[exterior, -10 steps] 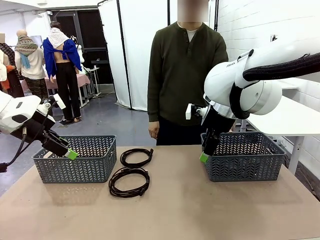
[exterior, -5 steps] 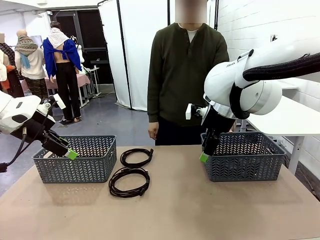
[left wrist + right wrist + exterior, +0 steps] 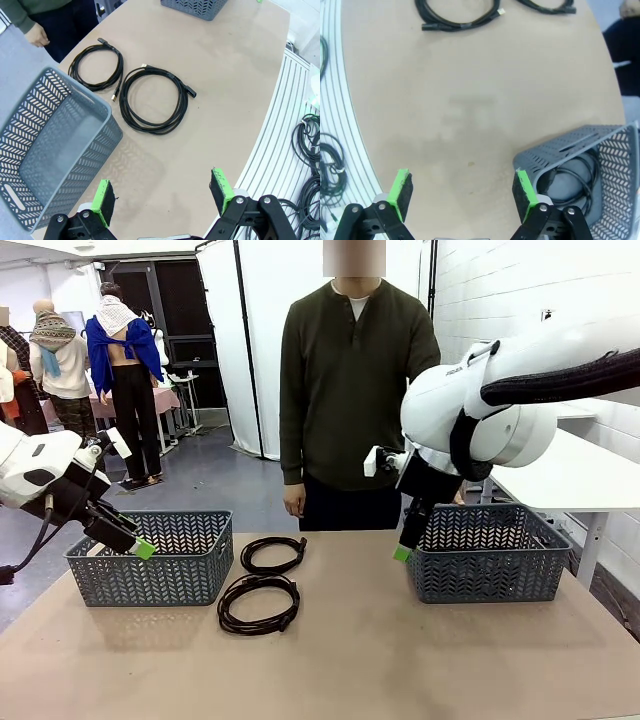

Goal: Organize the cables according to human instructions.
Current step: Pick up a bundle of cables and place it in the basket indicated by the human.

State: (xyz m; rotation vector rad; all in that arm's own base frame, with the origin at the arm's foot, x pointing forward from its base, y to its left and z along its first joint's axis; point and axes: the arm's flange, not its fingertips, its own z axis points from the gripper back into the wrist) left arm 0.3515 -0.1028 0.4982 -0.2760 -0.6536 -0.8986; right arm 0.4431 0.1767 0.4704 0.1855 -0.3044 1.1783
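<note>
Left gripper [image 3: 161, 190] gaped wide, empty, near left basket [image 3: 75, 145]. Right gripper [image 3: 462, 184] wide too, empty, by right basket [image 3: 560, 150]. Near cable [image 3: 152, 129] and far cable [image 3: 121, 67] lay coiled on table [image 3: 400, 660] between baskets. Right wrist view caught third cable [image 3: 570, 172] inside right basket.

Glossy white rounded shells form the left arm [image 3: 35, 472], hung with a thin black wire [image 3: 40, 530], and the right arm [image 3: 480, 425], carrying a black braided sleeve [image 3: 570, 375]; the black left gripper [image 3: 161, 189] and right gripper [image 3: 462, 184] bear green pads [image 3: 102, 202].
</note>
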